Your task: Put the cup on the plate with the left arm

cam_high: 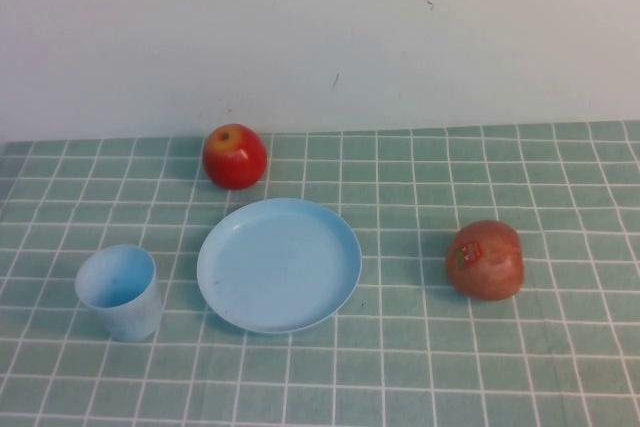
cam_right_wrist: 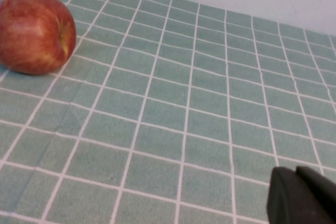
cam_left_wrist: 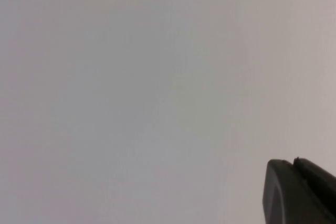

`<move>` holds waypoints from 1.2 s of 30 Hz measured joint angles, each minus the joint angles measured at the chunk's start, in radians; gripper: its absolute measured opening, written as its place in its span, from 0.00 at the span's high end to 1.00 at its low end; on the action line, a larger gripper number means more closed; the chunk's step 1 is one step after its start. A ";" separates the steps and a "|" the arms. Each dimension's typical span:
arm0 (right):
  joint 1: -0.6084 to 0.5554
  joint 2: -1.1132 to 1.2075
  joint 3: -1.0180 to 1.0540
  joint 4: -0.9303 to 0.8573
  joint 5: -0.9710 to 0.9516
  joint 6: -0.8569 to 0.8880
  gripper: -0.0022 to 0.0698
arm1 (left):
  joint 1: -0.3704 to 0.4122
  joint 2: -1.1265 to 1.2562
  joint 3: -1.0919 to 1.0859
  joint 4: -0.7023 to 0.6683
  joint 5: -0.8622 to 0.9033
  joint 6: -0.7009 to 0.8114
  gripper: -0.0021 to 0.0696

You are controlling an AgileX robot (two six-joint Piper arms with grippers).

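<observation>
The light blue cup (cam_high: 120, 292) stands upright on the green checked cloth at the front left. The light blue plate (cam_high: 279, 264) lies just to its right, apart from it and with nothing on it. Neither arm shows in the high view. In the left wrist view my left gripper (cam_left_wrist: 294, 162) shows only as black fingertips pressed together against a blank white wall; it holds nothing and is away from the cup. In the right wrist view my right gripper (cam_right_wrist: 295, 170) is shut and empty, low over the cloth.
A red apple (cam_high: 235, 156) sits just behind the plate. A second, duller red apple (cam_high: 485, 260) with a sticker sits to the plate's right; it also shows in the right wrist view (cam_right_wrist: 34, 32). A white wall stands behind the table.
</observation>
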 joint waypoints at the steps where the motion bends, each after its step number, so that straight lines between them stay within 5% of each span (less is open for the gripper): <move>1: 0.000 0.000 0.000 0.000 0.000 0.000 0.97 | 0.000 0.000 0.000 -0.002 -0.048 -0.011 0.97; 5: 0.000 0.000 0.000 0.000 0.000 0.000 0.97 | 0.000 0.000 0.000 0.002 -0.267 -0.111 0.97; 8: 0.000 0.000 0.000 0.000 0.000 0.000 0.97 | 0.000 0.000 -0.051 0.030 -0.269 -0.176 0.97; 18: 0.000 0.000 0.000 0.000 0.000 0.000 0.97 | 0.000 0.206 -0.545 0.219 0.537 -0.209 0.97; 36: 0.000 0.000 0.000 0.000 0.000 0.000 0.97 | 0.000 0.612 -0.613 0.167 1.017 -0.152 0.97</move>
